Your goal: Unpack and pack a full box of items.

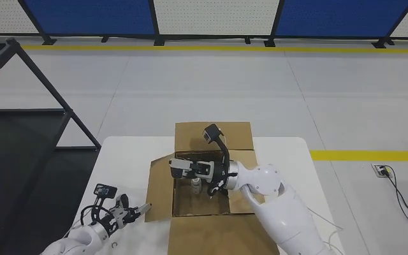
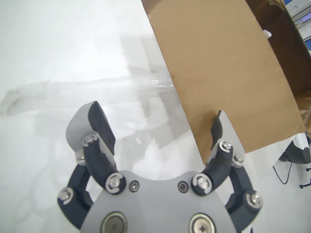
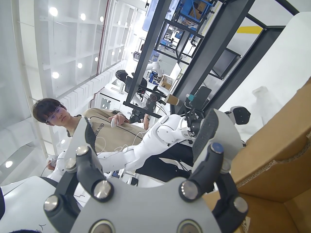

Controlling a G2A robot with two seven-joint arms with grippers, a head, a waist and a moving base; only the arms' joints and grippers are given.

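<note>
Logged left gripper [image 1: 135, 208] nearest, low over the white table [image 1: 124, 166] at its near-left part, with claw spread wide and nothing between the pads. Placed it just beside the left flap [image 2: 218, 49] of the cardboard box [image 1: 191, 135]; from the left wrist view, cannot tell whether one pad touches that flap's edge. Found the box at the middle of the table, open upward with flaps folded out. Spotted a small white item [image 1: 196, 185] down inside, near the left wall; kind not discernible. Logged right gripper [image 1: 180, 167] farther in, set across the opening from the right side to a spot by the far-left inner corner, with claw likewise spread and gripping nothing. Saw a corrugated cardboard edge close beside one finger in the right wrist view. Noted beyond the table a pale floor with a yellow line [image 1: 357, 155], a black frame [image 1: 38, 89] off to the left, and blue panels [image 1: 89, 16] along the far side.
</note>
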